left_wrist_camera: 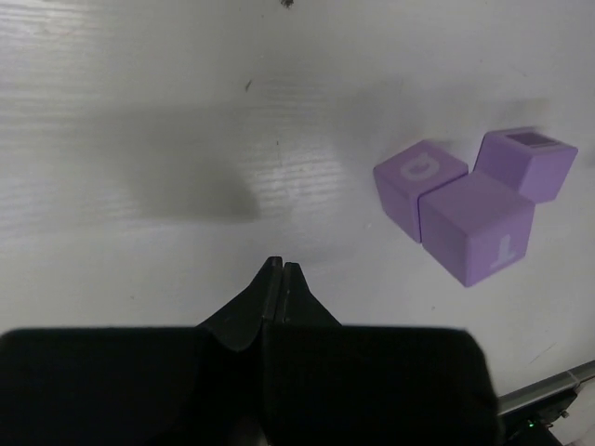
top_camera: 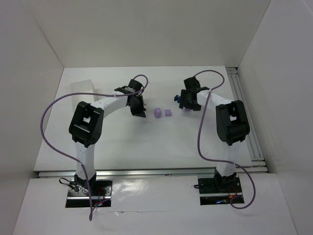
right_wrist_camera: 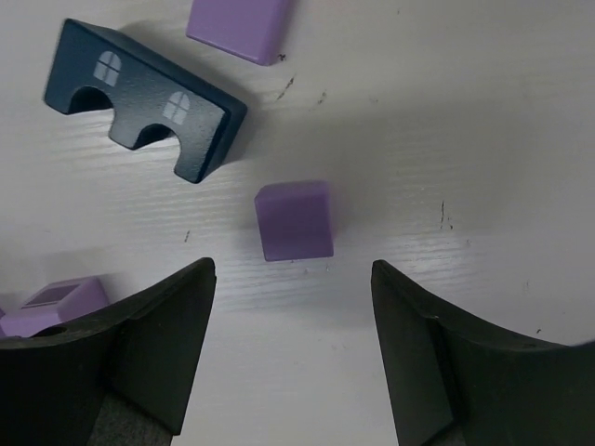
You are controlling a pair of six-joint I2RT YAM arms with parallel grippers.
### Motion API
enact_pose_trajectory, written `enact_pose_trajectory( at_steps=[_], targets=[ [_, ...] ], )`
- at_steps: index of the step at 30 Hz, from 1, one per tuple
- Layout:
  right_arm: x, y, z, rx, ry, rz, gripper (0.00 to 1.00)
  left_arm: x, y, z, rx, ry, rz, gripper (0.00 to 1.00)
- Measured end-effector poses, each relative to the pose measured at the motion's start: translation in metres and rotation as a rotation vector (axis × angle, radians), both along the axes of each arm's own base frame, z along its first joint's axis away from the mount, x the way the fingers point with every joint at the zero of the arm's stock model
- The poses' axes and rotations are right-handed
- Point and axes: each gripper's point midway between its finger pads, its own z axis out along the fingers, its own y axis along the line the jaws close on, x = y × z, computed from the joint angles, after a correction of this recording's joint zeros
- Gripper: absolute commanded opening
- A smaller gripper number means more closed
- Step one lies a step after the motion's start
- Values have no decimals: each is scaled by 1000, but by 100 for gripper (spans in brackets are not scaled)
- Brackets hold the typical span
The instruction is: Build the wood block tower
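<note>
Tower: none yet, purple blocks (left_wrist_camera: pixel 474 228) loose on table (left_wrist_camera: pixel 139 93) | left pincer (left_wrist_camera: pixel 282 269): closed tight, empty | right pincer (right_wrist_camera: pixel 293 269): spread wide, empty

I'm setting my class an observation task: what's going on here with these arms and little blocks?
Tower building is only starting. The left gripper is shut on nothing, beside three clustered purple blocks. The right gripper hangs open over a purple cube, with a dark blue arch block nearby. Nothing looks stacked yet.
</note>
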Motion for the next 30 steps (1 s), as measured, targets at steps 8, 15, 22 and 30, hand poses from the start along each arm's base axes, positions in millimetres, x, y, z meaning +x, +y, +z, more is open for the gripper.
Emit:
enact_pose_trajectory(
  at_steps=[8, 15, 22, 30],
  targets=[
    [0, -5, -21, 8, 43, 2, 68, 19, -16, -13, -27, 18, 4, 0],
    [1, -3, -21, 15, 39, 15, 51, 16, -25, -16, -53, 35, -20, 0],
    [2, -3, -21, 17, 39, 17, 36, 12, -32, -23, -70, 60, -38, 0],
    [1, 2, -15, 21, 29, 32, 34, 21, -42, -18, -95, 43, -53, 0]
  ],
)
